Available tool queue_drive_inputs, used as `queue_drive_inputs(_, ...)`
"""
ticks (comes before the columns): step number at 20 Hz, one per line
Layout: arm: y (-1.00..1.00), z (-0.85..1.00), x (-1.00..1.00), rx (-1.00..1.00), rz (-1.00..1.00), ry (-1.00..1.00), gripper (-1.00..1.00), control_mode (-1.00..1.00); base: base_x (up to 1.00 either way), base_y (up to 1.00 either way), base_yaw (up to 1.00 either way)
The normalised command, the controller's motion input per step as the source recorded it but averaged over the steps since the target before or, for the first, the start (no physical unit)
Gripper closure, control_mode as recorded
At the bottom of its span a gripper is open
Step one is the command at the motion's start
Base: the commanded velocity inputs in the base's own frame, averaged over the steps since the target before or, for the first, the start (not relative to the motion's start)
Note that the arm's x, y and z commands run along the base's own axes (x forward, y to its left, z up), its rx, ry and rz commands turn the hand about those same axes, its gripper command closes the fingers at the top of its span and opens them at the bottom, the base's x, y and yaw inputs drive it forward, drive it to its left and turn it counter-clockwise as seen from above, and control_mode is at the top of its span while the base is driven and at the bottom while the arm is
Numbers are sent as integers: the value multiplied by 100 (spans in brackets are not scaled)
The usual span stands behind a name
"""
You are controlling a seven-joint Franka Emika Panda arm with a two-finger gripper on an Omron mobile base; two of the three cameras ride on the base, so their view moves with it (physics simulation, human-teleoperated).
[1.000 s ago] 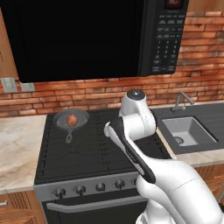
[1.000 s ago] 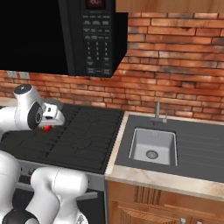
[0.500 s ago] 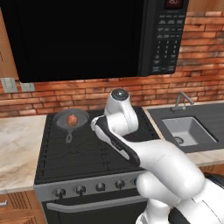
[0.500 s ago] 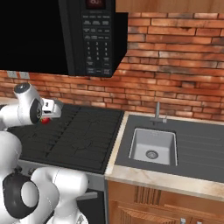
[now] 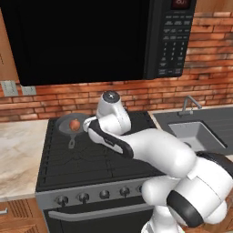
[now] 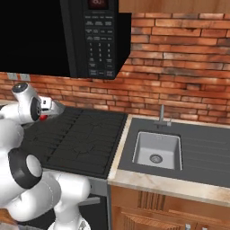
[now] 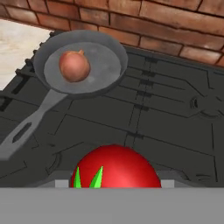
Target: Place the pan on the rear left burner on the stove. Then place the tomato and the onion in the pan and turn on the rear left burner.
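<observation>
Grey metal pan (image 7: 81, 65) sits on the rear left burner of the stove (image 5: 91, 159), with the onion (image 7: 73, 65) already inside it, so the first two placements appear complete. The tomato (image 7: 116, 169) is carried in the gripper (image 6: 43, 117) (fingertips are hidden, but the fruit sits right at the camera), above the grates and short of the pan. Remaining: release the tomato into the pan, then turn the rear left burner knob.

No lettering can be read; the microwave (image 6: 96, 38) keypad and red display are blurred.
</observation>
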Motion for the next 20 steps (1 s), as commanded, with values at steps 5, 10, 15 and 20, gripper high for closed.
queue_drive_inputs(5,24,0,34,0,1,-7,100,-100,0,0,0)
queue_drive_inputs(10,11,0,43,0,0,-6,100,-100,0,0,0)
queue_drive_inputs(15,8,-3,42,0,0,-5,100,-100,0,0,0)
queue_drive_inputs(20,13,-14,29,0,0,-1,100,-100,0,0,0)
